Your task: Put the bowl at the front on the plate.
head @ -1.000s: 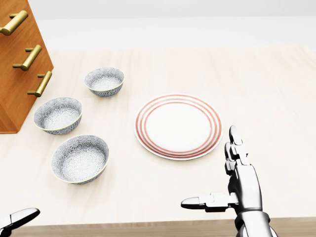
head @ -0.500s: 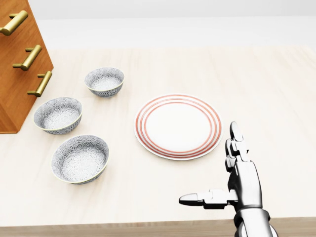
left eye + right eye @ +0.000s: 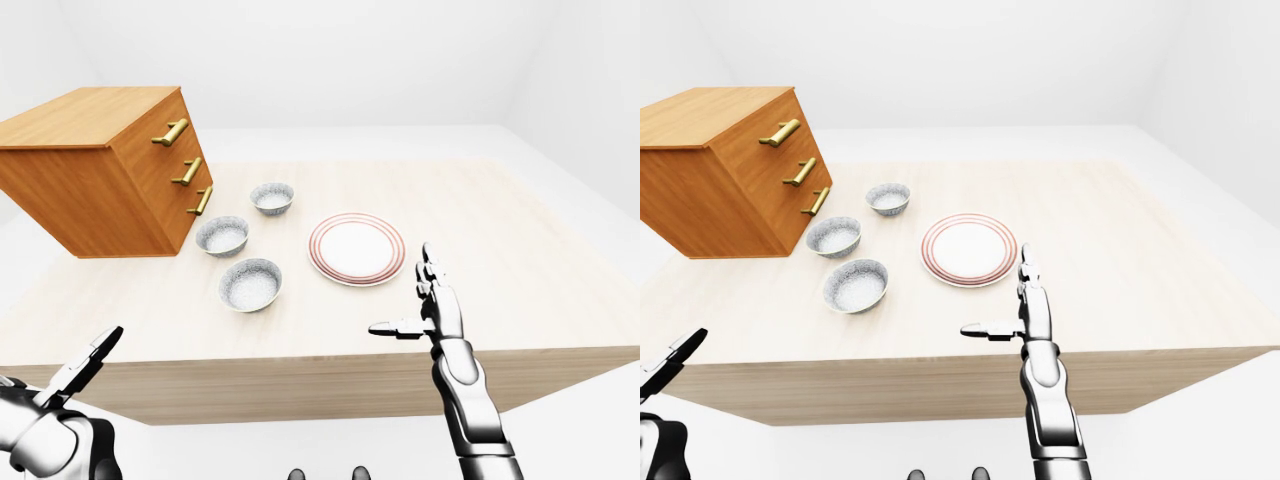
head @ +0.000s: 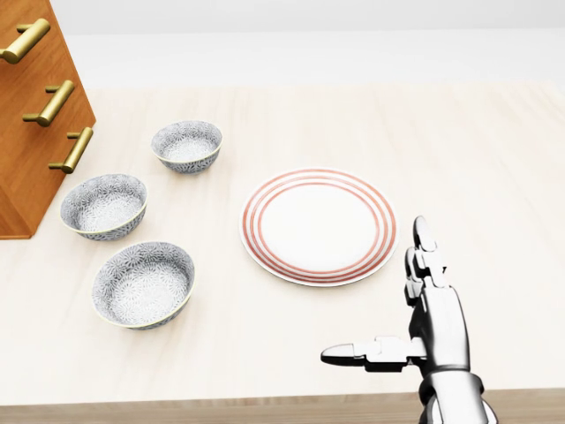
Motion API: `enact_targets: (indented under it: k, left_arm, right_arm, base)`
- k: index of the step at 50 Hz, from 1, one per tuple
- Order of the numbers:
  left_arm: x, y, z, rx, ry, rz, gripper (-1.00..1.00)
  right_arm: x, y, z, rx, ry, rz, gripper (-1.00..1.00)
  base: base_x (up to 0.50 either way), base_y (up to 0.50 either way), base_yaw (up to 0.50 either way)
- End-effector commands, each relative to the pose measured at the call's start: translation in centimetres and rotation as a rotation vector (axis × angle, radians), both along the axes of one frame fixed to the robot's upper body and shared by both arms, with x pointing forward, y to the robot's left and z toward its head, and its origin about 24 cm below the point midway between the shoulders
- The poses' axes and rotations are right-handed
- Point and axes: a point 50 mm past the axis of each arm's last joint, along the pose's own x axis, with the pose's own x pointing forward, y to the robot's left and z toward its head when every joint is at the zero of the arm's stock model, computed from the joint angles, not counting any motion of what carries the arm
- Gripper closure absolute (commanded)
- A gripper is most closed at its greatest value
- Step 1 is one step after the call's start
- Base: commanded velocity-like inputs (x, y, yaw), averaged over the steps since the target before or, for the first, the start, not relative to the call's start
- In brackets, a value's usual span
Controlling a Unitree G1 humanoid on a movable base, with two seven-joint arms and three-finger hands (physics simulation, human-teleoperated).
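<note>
Three grey patterned bowls lie in a column left of the red-ringed white plate (image 4: 319, 225) in the head view. The lowest bowl (image 4: 144, 283) is nearest the table's bottom edge, with the middle bowl (image 4: 103, 205) and top bowl (image 4: 187, 145) above it. My right hand (image 4: 375, 291) hovers open below and right of the plate, fingers pointing up and thumb pointing left, holding nothing. In the left-eye view my left hand (image 3: 88, 358) stays low at the bottom left, at the table edge, fingers stretched out and empty.
A wooden drawer chest (image 4: 31, 115) with brass handles stands on the light wooden table (image 4: 477, 159), at the left just beyond the bowls. The table's near edge (image 3: 300, 365) runs in front of the dishes.
My left hand has dropped out of the head view's bottom-left corner. The right hand has shifted slightly right and settled. Bowls and plate have not moved.
</note>
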Motion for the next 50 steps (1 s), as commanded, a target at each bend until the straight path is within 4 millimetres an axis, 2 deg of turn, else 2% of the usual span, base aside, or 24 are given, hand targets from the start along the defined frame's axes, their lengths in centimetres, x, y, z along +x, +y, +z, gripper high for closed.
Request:
enact_targets:
  k: [1, 3, 4, 50]
  left_arm:
    - [-0.4, 0.1, 0.6, 0.004, -0.028, 0.019, -1.00]
    - [-2.0, -0.2, 3.3, 0.083, -0.119, 0.025, -1.00]
    - [-2.1, -0.3, 3.4, 0.088, -0.122, 0.025, -1.00]
    - [-2.1, -0.3, 3.6, 0.107, -0.124, 0.026, -1.00]
  right_arm:
    - [-0.1, -0.1, -0.1, 0.007, 0.005, -0.003, -1.00]
    - [0.0, -0.1, -0.1, 0.018, 0.011, -0.002, -1.00]
    - [0.0, -0.1, -0.1, 0.018, 0.011, -0.002, -1.00]
    - [0.0, -0.1, -0.1, 0.018, 0.011, -0.002, -1.00]
  base:
    - [0.00, 0.00, 0.00]
    - [0.00, 0.00, 0.00]
    - [0.00, 0.00, 0.00]
    - [0.00, 0.00, 0.00]
